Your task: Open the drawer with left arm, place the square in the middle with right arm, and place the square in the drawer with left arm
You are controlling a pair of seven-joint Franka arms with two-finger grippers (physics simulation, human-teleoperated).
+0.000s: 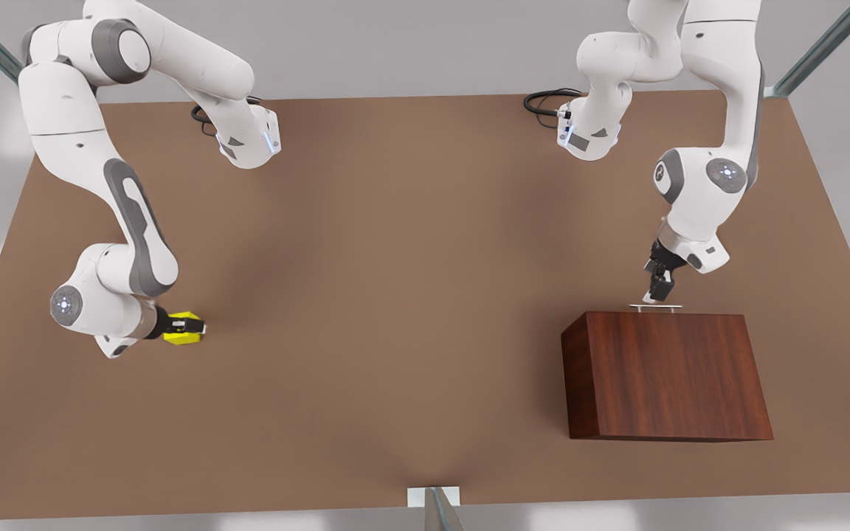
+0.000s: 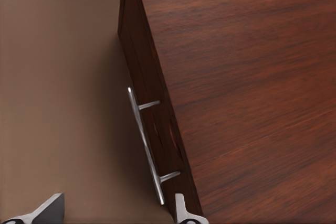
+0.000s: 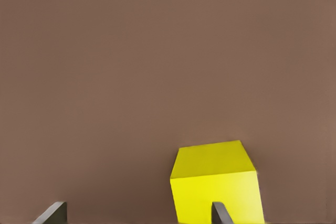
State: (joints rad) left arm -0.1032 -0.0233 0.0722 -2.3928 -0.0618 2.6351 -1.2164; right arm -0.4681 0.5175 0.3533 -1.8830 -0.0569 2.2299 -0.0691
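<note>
Front view: the left gripper (image 1: 660, 293) hangs open over the handle (image 1: 656, 307) of the shut drawer (image 2: 152, 129) near the tabletop's (image 1: 395, 258) right edge. By the left edge, the right gripper (image 1: 192, 325) hangs open with one finger over the square (image 1: 178, 330); it does not grip it. No step looks finished; the drawer front is mostly hidden.

- I have two arms, each with one end effector: my left end effector (image 1: 659, 290) and my right end effector (image 1: 190, 325).
- I count one yellow square (image 1: 180, 330).
- One wooden cabinet (image 1: 665, 376) stands here.
- It carries one silver handle (image 2: 145, 144), on two posts.
- One brown surface (image 1: 395, 295) bears everything.
</note>
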